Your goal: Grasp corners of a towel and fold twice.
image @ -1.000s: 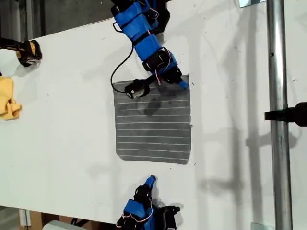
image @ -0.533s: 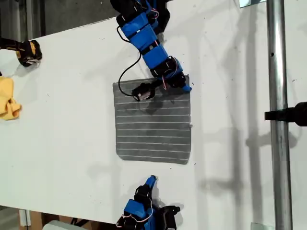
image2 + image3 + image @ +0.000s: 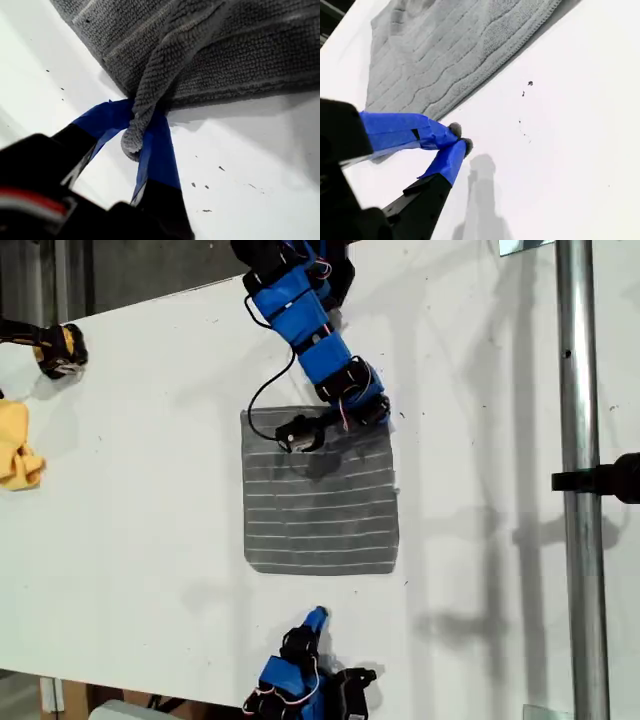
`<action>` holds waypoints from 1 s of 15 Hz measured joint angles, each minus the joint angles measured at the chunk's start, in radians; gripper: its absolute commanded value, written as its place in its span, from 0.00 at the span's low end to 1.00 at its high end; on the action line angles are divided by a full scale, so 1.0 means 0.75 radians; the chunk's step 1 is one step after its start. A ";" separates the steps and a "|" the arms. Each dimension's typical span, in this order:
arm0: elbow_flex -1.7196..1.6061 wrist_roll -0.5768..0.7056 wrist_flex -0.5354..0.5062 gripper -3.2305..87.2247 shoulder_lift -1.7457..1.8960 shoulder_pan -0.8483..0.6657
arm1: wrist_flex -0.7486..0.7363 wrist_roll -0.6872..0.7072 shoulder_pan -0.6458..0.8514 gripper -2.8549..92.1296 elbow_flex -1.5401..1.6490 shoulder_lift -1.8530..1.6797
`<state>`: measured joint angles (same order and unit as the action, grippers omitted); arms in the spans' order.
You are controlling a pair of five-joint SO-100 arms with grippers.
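First wrist view: my first gripper (image 3: 142,137) has its fingers (image 3: 160,150) clamped on a towel (image 3: 240,50) corner (image 3: 132,142).
Second wrist view: my second gripper (image 3: 456,142) fingers (image 3: 445,162) together, towel at 12 o'clock, apart.

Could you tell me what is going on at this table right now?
My first gripper is shut on a corner of the grey striped towel, at the edge far from the exterior view's bottom. The towel otherwise lies flat on the white table. My second gripper sits closed just off the towel's edge, holding nothing.
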<state>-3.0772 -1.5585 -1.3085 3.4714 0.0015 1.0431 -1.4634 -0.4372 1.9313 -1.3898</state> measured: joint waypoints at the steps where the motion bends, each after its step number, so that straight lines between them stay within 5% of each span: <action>1: 0.088 -0.047 -0.012 0.02 -0.037 0.025 | 0.000 0.000 0.002 0.03 0.002 -0.002; 4: 0.663 -0.186 0.039 0.02 -0.816 0.157 | 0.000 0.035 0.014 0.03 0.002 -0.002; 6: 1.104 -0.100 0.160 0.02 -1.509 0.209 | 0.000 0.041 0.018 0.03 0.004 -0.010; 9: 1.788 0.063 0.090 0.02 -2.348 0.278 | 0.000 0.041 0.020 0.03 0.004 -0.014; 14: 2.295 0.252 -0.055 0.02 -2.706 0.325 | 0.000 0.041 0.020 0.03 0.014 -0.027; 15: 2.301 0.266 -0.063 0.13 -2.716 0.327 | 0.000 0.041 0.020 0.03 0.014 -0.033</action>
<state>-1.3514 -1.3591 -1.3560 1.4343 0.2470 1.0431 -1.4327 -0.4218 1.9420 -1.4143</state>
